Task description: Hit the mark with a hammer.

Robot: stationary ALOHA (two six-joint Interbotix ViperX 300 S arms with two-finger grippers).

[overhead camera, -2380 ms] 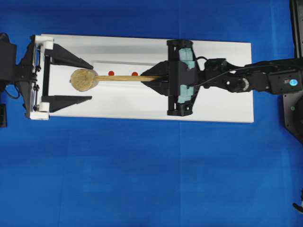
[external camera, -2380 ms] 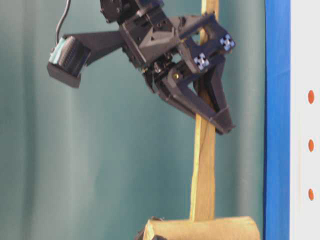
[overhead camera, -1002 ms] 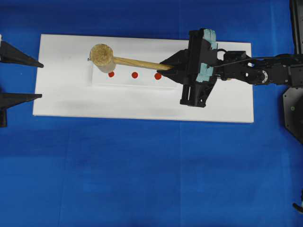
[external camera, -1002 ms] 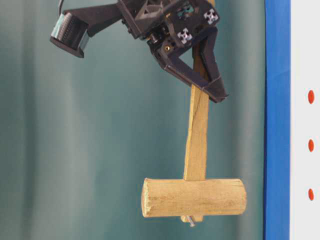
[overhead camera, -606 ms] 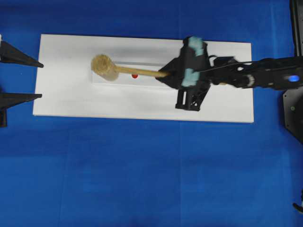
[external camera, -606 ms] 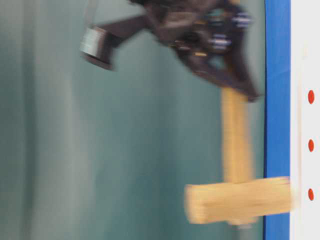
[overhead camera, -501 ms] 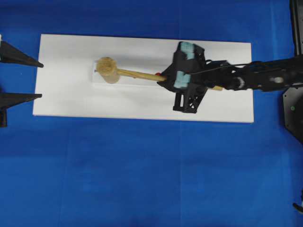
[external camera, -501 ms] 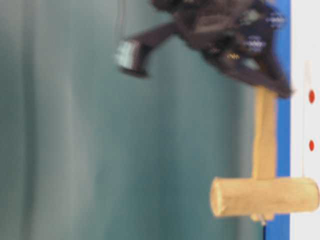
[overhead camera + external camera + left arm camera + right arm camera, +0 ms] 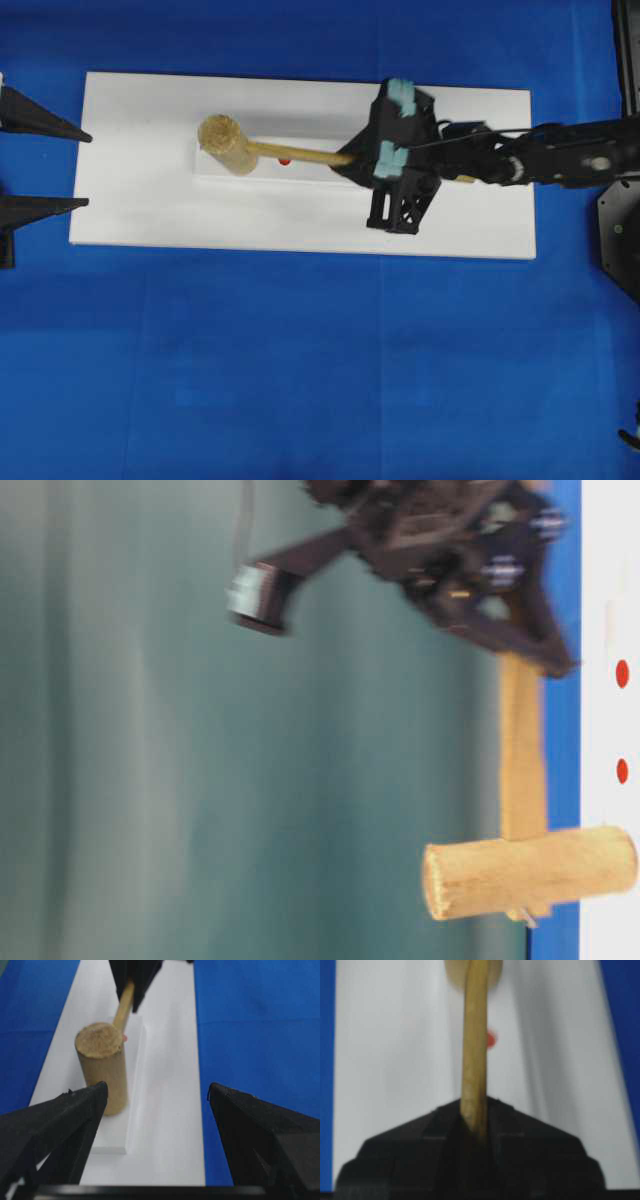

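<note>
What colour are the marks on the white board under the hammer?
Red: one mark peeks out beside the hammer handle, clearest in the overhead view.

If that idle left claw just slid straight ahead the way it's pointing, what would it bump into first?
Most likely the hammer: its head stands on the white board just ahead of the open left gripper, slightly toward one finger. Depth is hard to judge.

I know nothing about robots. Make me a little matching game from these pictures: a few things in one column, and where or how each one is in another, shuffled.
Things:
1. hammer
2. left tool
3. right tool
4. red mark

States:
A. open, holding nothing
B. peeking out beside the handle
C. shut on the handle
D. head down on the raised white strip

Pairs: 1-D, 2-A, 3-C, 4-B
</note>
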